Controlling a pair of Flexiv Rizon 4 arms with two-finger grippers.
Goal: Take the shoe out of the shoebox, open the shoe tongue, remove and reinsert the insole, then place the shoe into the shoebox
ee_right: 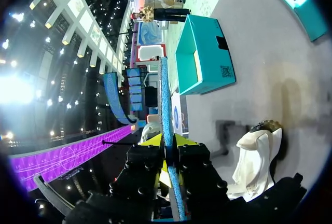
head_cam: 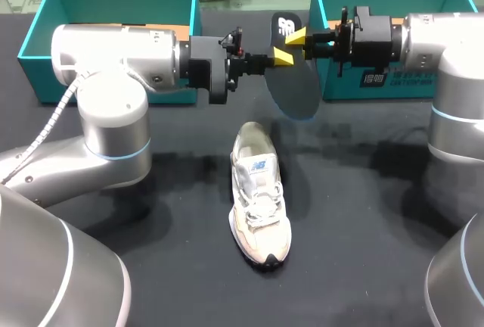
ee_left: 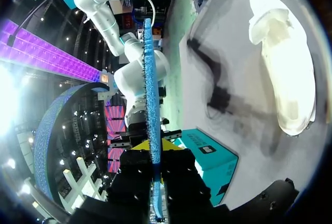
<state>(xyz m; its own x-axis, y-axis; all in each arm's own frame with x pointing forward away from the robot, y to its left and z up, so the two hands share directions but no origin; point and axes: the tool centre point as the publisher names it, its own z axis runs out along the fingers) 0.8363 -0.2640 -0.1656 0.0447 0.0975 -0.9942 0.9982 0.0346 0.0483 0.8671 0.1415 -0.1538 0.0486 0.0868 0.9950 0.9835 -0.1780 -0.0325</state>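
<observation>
A dark insole with a blue edge hangs in the air above the table, held between my two arms. My left gripper comes in from the left and is shut on it; in the left wrist view the insole stands edge-on between the yellow tips of that gripper. My right gripper grips it from the right, with the insole pinched in the gripper. The white shoe lies on the black table below, toe toward the front edge, tongue open.
Two teal shoeboxes stand at the back: one behind my left arm, one behind my right gripper. Black tabletop lies bare around the shoe.
</observation>
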